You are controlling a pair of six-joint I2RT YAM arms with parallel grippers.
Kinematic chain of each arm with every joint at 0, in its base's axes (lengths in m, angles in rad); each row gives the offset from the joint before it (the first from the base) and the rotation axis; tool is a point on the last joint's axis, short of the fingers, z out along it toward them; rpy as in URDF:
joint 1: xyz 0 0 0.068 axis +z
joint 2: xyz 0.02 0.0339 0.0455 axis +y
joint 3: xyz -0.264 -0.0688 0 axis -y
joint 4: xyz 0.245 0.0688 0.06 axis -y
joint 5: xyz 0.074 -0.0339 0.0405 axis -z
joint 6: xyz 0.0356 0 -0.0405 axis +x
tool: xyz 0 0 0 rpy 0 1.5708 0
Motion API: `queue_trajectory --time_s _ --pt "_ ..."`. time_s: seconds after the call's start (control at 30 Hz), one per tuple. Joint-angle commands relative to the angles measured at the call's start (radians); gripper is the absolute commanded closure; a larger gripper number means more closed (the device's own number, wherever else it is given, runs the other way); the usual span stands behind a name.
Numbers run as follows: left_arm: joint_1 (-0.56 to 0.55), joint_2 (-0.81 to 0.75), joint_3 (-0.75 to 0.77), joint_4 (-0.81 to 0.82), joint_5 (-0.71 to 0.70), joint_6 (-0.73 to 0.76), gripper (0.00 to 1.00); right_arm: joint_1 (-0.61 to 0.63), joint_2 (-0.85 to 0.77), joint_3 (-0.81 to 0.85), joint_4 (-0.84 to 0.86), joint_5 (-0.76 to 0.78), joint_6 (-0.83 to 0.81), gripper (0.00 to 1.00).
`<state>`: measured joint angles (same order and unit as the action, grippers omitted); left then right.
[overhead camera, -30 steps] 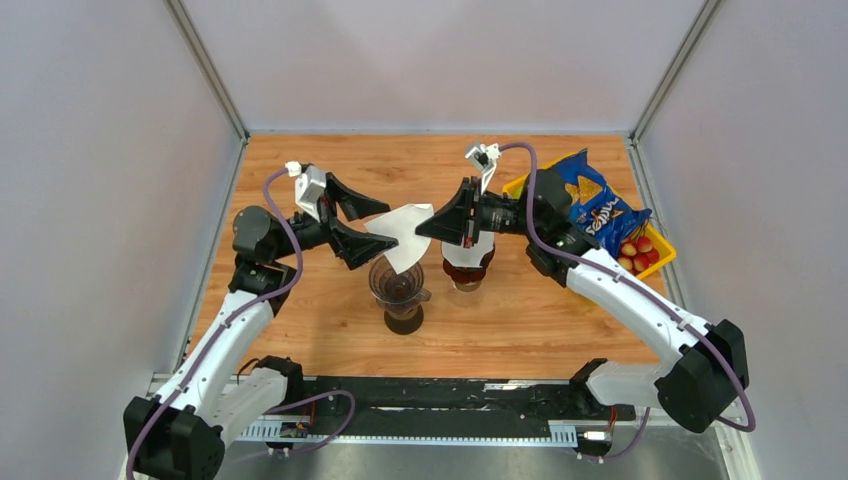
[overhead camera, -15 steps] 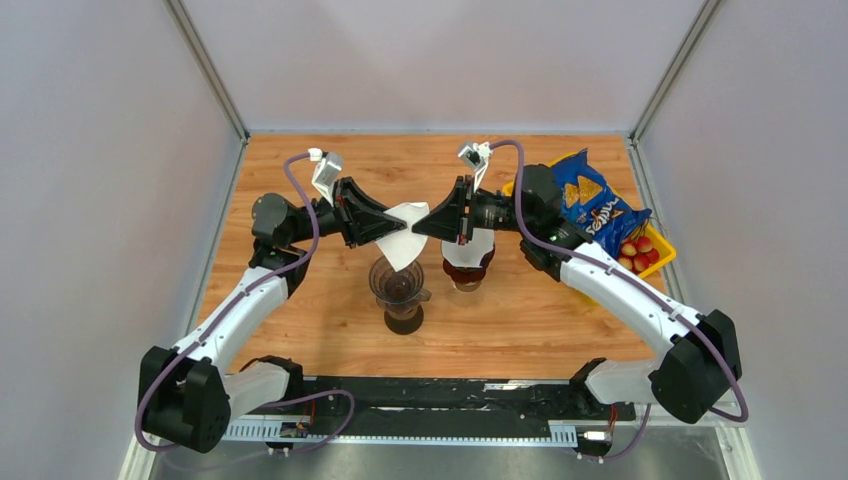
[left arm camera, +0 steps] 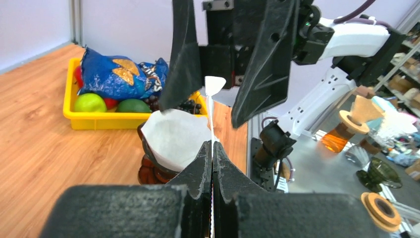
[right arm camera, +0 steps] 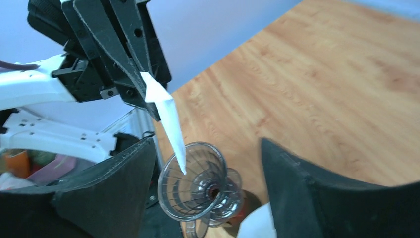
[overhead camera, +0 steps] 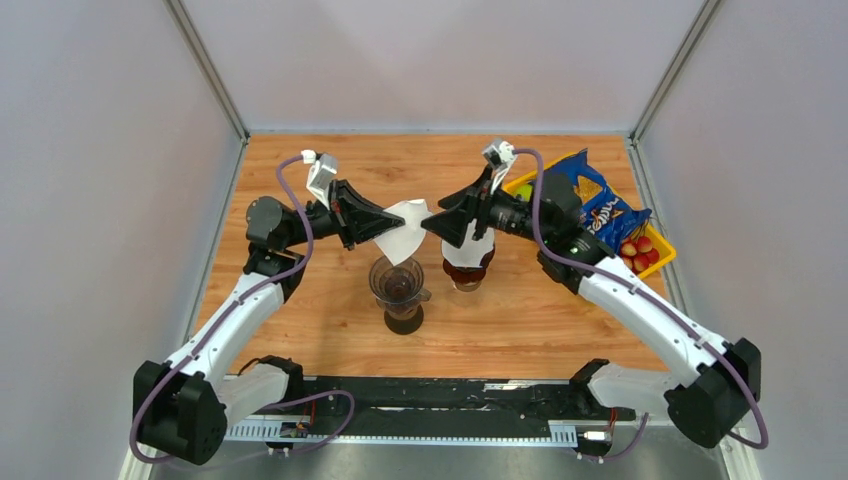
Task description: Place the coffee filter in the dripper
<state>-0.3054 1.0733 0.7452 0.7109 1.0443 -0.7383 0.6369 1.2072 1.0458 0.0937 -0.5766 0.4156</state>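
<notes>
A white paper coffee filter (overhead camera: 402, 232) hangs folded flat in the air, its lower point just above the clear glass dripper (overhead camera: 397, 281). My left gripper (overhead camera: 385, 222) is shut on the filter's left edge; the left wrist view shows the paper (left arm camera: 212, 111) edge-on, pinched between the closed jaws of the gripper (left arm camera: 212, 147). My right gripper (overhead camera: 433, 220) stands open just right of the filter, apart from it. From the right wrist, the filter (right arm camera: 168, 119) points down into the rim of the dripper (right arm camera: 194, 181), between the spread fingers of my right gripper (right arm camera: 207, 148).
A second dripper with a white filter (overhead camera: 467, 262) stands on a brown carafe right of the clear one. At the back right, a yellow tray (overhead camera: 655, 262) holds a blue chip bag (overhead camera: 590, 205) and fruit. The clear dripper sits on a dark stand (overhead camera: 403, 322).
My left gripper has closed on the filter's left edge. My right gripper has opened, let go of the filter and drawn back slightly to the right.
</notes>
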Motion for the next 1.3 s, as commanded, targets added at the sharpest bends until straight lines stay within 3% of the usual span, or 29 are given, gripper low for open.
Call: queue_trajectory --time_s 0.0,0.13,0.47,1.27 --pt "-0.004 -0.065 0.006 -0.061 -0.03 0.108 1.0 -0.003 -0.124 -0.036 -0.007 0.223 -0.075 0.16" --pt "-0.004 -0.088 0.003 -0.071 -0.036 0.12 1.0 -0.003 -0.158 -0.053 -0.015 0.32 -0.092 0.12" --pt "-0.004 -0.086 0.009 -0.07 -0.034 0.118 1.0 -0.003 -0.116 -0.018 -0.038 0.3 -0.097 0.12" --pt "-0.004 -0.077 0.017 -0.105 -0.049 0.141 1.0 -0.003 -0.026 0.045 -0.035 0.023 -0.071 0.12"
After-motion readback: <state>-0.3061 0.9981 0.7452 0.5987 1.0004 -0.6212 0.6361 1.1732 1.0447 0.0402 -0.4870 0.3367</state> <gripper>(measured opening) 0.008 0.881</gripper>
